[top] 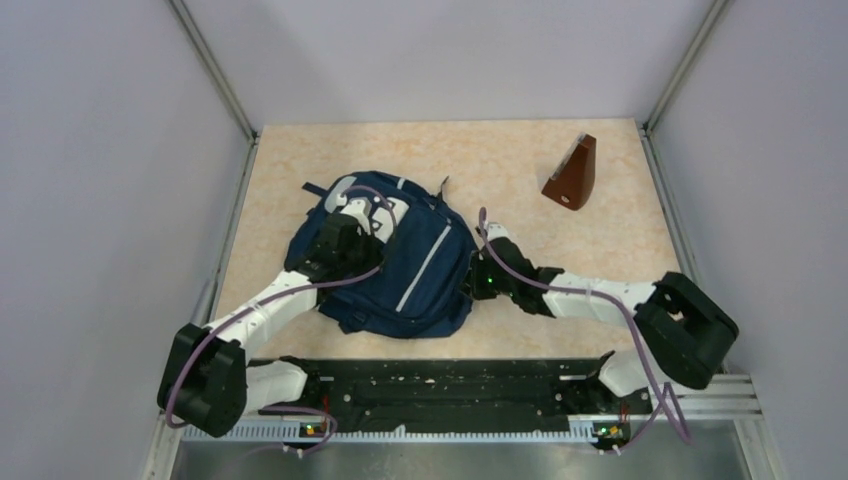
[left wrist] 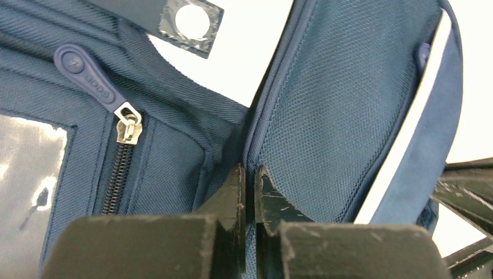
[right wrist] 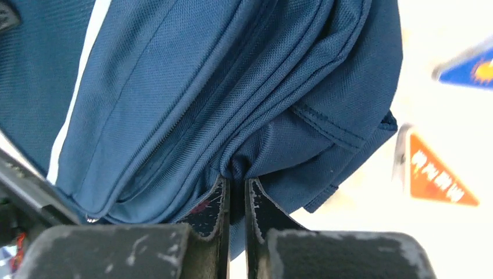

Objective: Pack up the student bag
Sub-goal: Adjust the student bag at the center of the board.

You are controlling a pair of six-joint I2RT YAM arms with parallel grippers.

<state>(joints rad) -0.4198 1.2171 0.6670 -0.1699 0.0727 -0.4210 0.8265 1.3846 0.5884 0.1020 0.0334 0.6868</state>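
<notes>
Bag (top: 400, 265) lies flat on the table (top: 560, 260), front face up.

Left gripper (left wrist: 249, 174): near the middle of the bag, jaws clenched on a fabric fold at a seam, just beside the pocket zip (left wrist: 118, 174).

Right gripper (right wrist: 237, 181): at the bag's right edge, jaws clenched on bunched side fabric.

The zip is closed, with its pull (left wrist: 87, 72) lying flat. No compartment shows open, and the contents are not visible.

Wedge (top: 573, 173), brown, stands far-right of the bag, well apart and outside it.

Judgement: early stage. You have the bag pinched at two points, nothing more. Opening a compartment, loading and zipping up all look left to do.
</notes>
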